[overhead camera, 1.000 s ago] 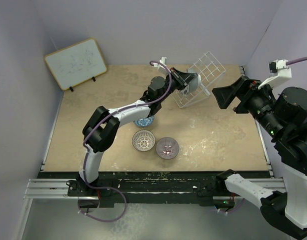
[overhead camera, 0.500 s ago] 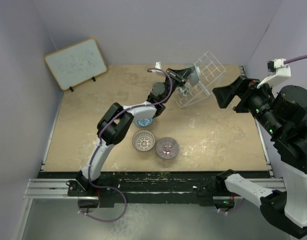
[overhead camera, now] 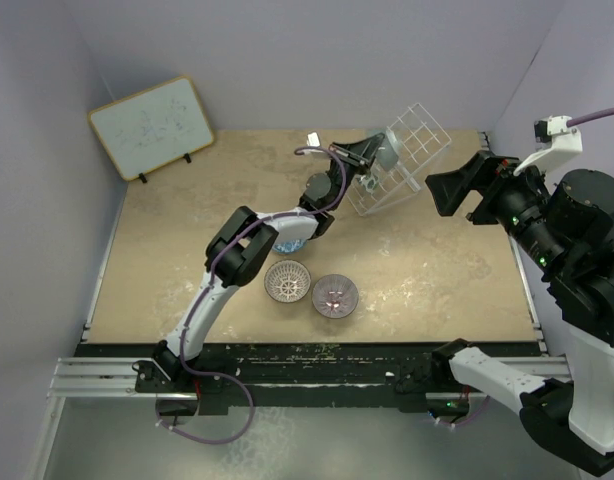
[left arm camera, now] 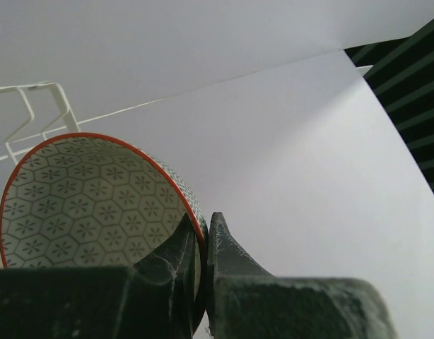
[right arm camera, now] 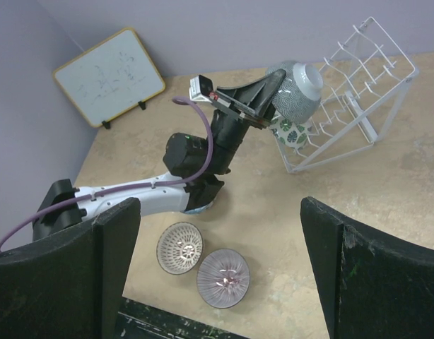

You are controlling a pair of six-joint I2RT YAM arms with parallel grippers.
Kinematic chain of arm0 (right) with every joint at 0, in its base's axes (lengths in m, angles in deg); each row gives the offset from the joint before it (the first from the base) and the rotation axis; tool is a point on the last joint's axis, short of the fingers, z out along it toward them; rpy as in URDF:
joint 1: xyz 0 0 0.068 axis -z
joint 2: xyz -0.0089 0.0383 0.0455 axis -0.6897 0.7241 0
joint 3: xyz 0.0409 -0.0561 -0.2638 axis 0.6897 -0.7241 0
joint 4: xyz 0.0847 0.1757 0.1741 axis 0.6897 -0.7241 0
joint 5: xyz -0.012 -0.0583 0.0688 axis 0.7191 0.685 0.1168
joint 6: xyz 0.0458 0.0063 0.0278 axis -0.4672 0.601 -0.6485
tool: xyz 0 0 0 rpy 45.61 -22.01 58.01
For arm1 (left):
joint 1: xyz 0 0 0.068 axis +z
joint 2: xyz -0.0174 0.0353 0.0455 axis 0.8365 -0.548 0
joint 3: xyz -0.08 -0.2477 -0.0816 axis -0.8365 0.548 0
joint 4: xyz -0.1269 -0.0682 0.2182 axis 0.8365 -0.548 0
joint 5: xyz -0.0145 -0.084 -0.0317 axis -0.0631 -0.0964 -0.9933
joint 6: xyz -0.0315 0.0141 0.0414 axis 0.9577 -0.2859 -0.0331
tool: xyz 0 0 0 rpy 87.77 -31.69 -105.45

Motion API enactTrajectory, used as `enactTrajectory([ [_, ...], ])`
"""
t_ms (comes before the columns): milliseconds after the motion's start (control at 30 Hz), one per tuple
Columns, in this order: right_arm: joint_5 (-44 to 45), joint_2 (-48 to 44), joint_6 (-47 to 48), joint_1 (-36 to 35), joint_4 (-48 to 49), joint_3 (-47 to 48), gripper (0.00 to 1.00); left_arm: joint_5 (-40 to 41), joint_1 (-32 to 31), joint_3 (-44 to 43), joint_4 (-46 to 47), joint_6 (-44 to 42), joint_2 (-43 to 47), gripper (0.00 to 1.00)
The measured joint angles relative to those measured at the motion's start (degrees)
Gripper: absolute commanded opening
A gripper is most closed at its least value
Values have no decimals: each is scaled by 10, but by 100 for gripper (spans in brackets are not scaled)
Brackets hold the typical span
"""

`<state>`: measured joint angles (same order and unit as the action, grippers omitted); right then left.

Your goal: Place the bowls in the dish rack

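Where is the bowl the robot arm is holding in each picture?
Top external: held bowl, upper middle, at the dish rack's left side.
Left wrist: lower left, pinched in the left gripper.
Right wrist: top, right of centre, against the dish rack.
Shared landmark: the white dish rack.

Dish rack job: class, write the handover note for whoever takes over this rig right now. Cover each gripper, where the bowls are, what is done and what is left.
Left gripper: shut on the rim of the grey-white bowl, held at the dish rack, not released.
Right gripper: open, empty, raised to the right of the rack.
Done: the green-and-white bowl sits in the rack.
Left: seat and release the held bowl, then load the blue bowl, lattice bowl and purple bowl from the table.
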<state>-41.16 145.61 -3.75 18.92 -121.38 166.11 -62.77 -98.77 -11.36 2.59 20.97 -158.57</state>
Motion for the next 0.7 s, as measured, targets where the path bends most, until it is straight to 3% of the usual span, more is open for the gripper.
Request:
enactTrajectory([
  [700, 1, 0, 5, 0, -1, -3, 97, 24, 4, -12, 26, 33, -28, 0],
])
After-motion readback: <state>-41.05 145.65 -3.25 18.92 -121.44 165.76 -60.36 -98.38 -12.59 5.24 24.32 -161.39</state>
